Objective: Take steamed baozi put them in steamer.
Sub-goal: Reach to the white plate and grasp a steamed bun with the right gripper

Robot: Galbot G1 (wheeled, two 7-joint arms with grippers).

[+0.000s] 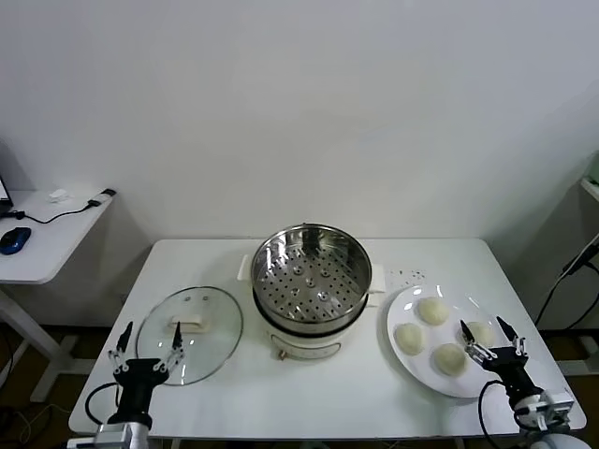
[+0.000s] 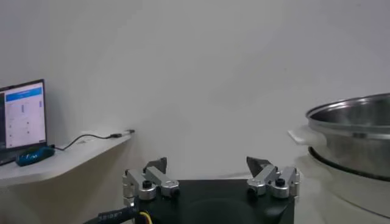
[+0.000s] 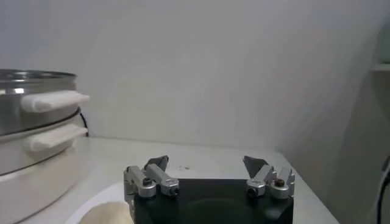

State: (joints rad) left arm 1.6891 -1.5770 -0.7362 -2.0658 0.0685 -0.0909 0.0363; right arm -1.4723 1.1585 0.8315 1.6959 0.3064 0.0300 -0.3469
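Head view shows the open right gripper (image 1: 493,343) at lower right, above the baozi (image 1: 450,358) plate's edge, steamer (image 1: 306,271) centre-frame; the open left gripper (image 1: 147,350) sits far off.

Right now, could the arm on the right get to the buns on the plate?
Probably yes. The right end effector hangs open at the near edge of the white plate, right beside the four steamed baozi. Nothing stands between them, and the buns lie uncovered.
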